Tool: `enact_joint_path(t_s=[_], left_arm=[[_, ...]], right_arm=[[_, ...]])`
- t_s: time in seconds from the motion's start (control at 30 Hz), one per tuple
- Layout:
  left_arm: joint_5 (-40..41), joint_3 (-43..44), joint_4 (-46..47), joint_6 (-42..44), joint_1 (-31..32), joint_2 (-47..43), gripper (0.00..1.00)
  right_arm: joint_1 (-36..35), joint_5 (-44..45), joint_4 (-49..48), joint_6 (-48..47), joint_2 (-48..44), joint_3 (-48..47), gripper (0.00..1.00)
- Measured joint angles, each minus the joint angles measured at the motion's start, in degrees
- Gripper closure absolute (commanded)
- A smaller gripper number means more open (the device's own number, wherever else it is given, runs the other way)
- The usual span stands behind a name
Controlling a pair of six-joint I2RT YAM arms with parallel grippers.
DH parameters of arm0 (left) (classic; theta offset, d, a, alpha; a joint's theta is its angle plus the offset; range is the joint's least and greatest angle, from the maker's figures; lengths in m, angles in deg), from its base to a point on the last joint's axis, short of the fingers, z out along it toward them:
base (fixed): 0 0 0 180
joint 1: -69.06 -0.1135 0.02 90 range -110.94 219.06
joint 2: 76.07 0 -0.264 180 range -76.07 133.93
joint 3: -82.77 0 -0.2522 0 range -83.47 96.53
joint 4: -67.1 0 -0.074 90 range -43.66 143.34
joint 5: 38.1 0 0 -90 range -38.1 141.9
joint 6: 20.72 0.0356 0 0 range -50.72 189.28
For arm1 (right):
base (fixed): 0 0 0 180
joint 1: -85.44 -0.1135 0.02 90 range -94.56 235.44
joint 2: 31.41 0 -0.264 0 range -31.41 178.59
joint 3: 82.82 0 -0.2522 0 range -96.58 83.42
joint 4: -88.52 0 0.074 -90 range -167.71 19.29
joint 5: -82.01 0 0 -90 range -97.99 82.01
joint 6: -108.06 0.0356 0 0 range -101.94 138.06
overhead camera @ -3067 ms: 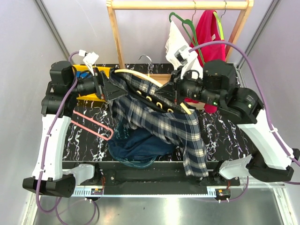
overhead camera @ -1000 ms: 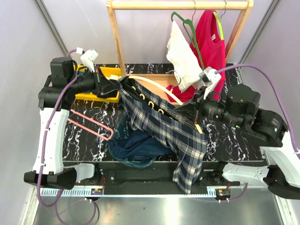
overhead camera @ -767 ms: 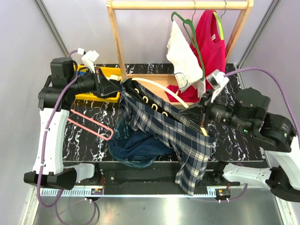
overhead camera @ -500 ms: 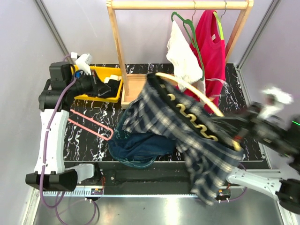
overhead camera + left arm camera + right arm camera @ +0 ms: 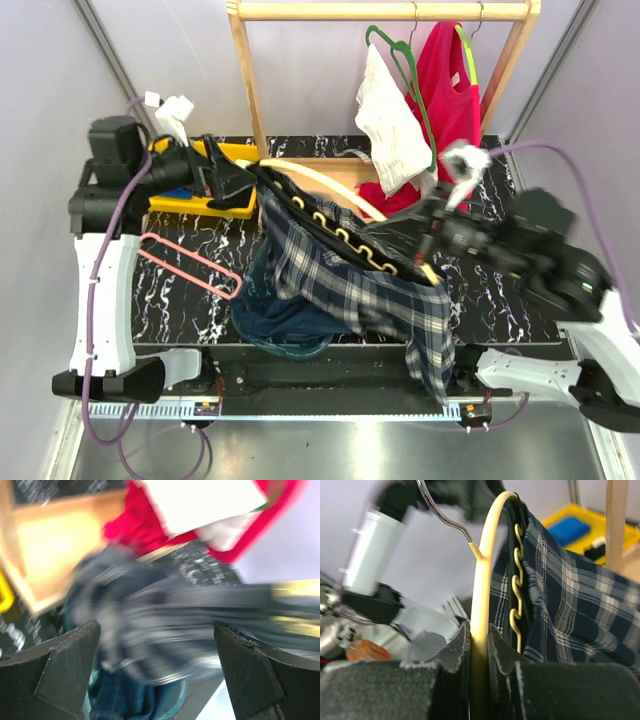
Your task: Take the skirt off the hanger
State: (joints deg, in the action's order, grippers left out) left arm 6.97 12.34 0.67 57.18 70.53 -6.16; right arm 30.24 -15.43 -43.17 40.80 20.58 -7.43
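At lower centre, right end effector [image 5: 479, 640] clamps cream curved hanger [image 5: 484, 545]; open, empty left end effector [image 5: 157, 652] should tug navy plaid skirt [image 5: 570, 610] free.

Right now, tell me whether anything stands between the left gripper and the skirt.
Nothing visible does. The open left gripper sits right beside the skirt, with no object in the gap.
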Motion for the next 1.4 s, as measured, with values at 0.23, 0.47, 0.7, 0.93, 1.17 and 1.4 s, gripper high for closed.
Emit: enact_joint_path(t_s=[0.23,0.47,0.7,0.93,1.17,1.4], left_arm=[[-11.7,9.0,2.5,-5.0,-3.5,-0.2,0.01],[-13.0,5.8,2.4,-5.3,3.8,-0.6,0.01],[-8.9,4.9,0.5,-2.7,14.4,-1.5,0.01],[-2.3,4.8,-2.1,0.5,17.2,-2.0,0.01],[12.9,6.2,-5.5,5.6,16.9,-2.3,0.01],[28.5,7.9,-2.5,9.6,4.0,-2.1,0.01]], right_arm=[[0.0,0.2,2.2,-2.5,5.1,0.7,1.0],[0.0,0.4,-0.3,-3.5,5.4,-0.5,1.0],[0.0,1.6,-6.8,-7.0,16.6,-4.0,1.0],[-0.5,4.3,-9.4,-11.3,25.2,-6.1,1.0],[-0.9,7.5,-8.5,-16.0,25.8,-11.8,1.0],[-0.9,8.0,-7.7,-16.7,21.3,-10.9,1.0]])
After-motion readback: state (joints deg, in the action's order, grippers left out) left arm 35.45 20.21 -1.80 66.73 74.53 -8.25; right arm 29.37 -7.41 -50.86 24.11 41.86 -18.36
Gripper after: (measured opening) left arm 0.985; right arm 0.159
